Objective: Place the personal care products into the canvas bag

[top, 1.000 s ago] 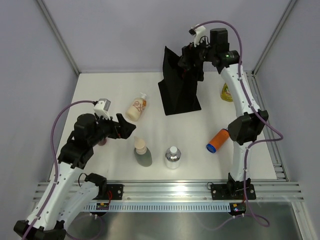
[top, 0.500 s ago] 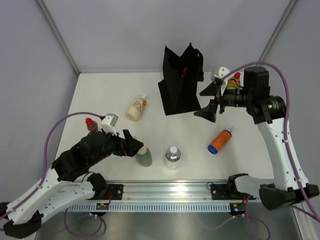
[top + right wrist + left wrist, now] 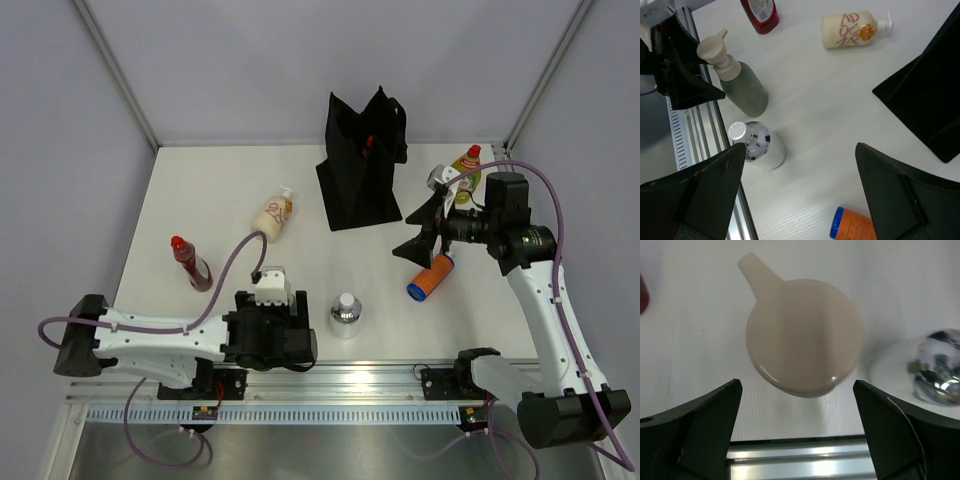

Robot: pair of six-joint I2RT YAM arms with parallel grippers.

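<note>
Six small bottles sit on the white table (image 3: 200,180), all outside the black fabric tote bag (image 3: 360,165), which stands upright at the far middle with its handles up.

Your left gripper (image 3: 796,388) points down at a slant with its jaws spread wide and nothing in them. The beige pump cap of the grey-green bottle (image 3: 740,85) shows between the two fingers in the left wrist view, with neither finger touching it. The clear white-capped bottle (image 3: 345,313) stands just to that bottle's right, and the red bottle (image 3: 190,263) stands farther left.

Your right gripper (image 3: 418,232) hangs over the table to the right of the bag, jaws equally wide and empty. The orange blue-capped bottle (image 3: 430,277) lies on its side just beside and below its fingers. Behind that arm, near the right edge, you can see the yellow-green red-capped bottle (image 3: 465,170). The cream pump bottle (image 3: 272,215) lies on its side left of the bag.
</note>
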